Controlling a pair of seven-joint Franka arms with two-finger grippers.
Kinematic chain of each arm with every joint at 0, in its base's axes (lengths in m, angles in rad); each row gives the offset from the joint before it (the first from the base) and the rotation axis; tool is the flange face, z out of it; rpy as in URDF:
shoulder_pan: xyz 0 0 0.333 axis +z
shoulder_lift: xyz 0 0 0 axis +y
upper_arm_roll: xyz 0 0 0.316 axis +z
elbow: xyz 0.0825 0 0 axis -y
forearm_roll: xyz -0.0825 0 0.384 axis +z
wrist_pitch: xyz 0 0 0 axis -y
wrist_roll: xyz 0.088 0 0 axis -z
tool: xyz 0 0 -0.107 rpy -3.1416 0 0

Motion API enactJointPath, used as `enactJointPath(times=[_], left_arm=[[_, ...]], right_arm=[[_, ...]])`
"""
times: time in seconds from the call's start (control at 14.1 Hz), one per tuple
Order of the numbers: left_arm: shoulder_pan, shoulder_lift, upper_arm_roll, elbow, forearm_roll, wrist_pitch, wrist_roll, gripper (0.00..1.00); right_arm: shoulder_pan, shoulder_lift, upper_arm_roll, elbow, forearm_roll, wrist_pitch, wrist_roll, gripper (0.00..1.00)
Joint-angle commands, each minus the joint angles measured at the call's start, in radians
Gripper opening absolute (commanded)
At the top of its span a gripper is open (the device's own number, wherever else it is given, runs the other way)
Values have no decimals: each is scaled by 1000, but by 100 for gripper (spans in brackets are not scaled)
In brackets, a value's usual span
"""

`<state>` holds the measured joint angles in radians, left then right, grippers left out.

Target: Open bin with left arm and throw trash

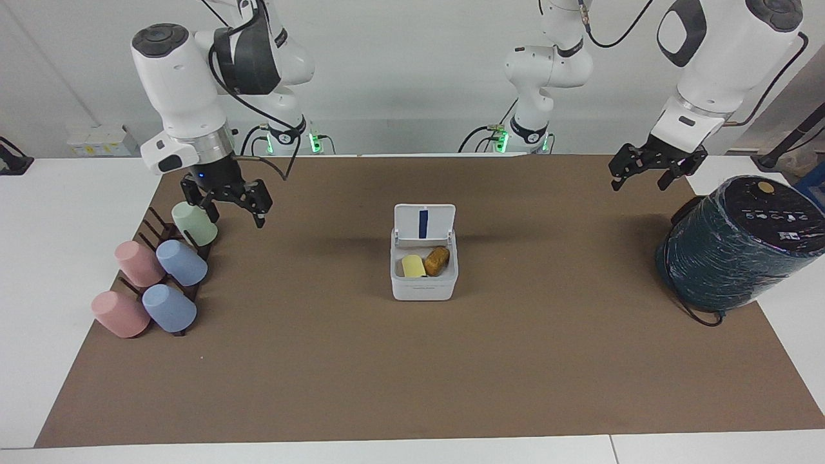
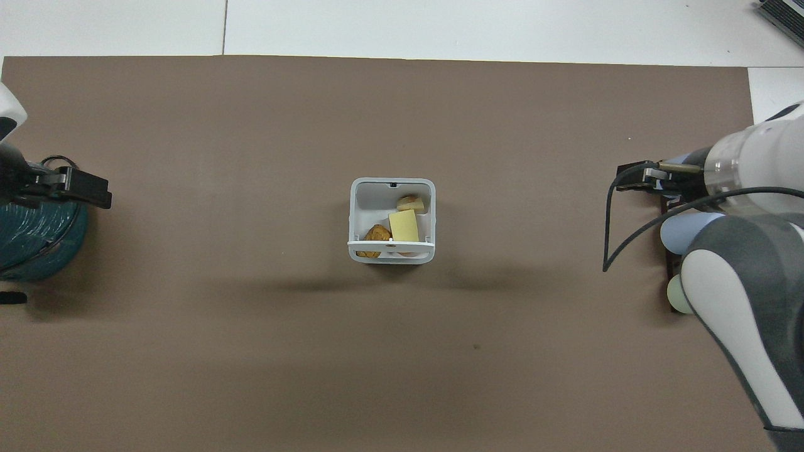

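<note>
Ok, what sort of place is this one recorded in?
Most likely a robotics lab bench, not a home or kitchen. Two white robot arms stand at a white table covered by a plain brown mat, with staged props: a small open bin and a rack of pastel cups.

The right arm (image 2: pixel 747 263) apparently hides most cups (image 2: pixel 681 229).

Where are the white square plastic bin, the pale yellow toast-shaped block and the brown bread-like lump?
white square plastic bin (image 1: pixel 423 290), facing view, front wall
pale yellow toast-shaped block (image 2: pixel 403 226), overhead view, top face
brown bread-like lump (image 1: pixel 437 260), facing view, middle
</note>
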<state>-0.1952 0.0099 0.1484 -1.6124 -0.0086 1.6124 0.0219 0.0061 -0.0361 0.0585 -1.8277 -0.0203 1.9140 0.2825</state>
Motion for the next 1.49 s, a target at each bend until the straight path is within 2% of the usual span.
enactJointPath(times=[0.0,0.43,0.99,1.42], left_arm=[[-1,-34,3,-37,25,-3,0,100],[13,-33,8,-37,25,-2,0,100],[8,-33,7,-37,25,4,-2,100],[0,-33,7,-37,25,3,-3,100]], right_arm=[[-52,-8,14,71,-13,-139,-28,100],[-71,19,17,163,-15,-230,-71,100],[-54,6,29,156,2,-312,-69,100],[-55,1,29,140,2,-306,-98,100]])
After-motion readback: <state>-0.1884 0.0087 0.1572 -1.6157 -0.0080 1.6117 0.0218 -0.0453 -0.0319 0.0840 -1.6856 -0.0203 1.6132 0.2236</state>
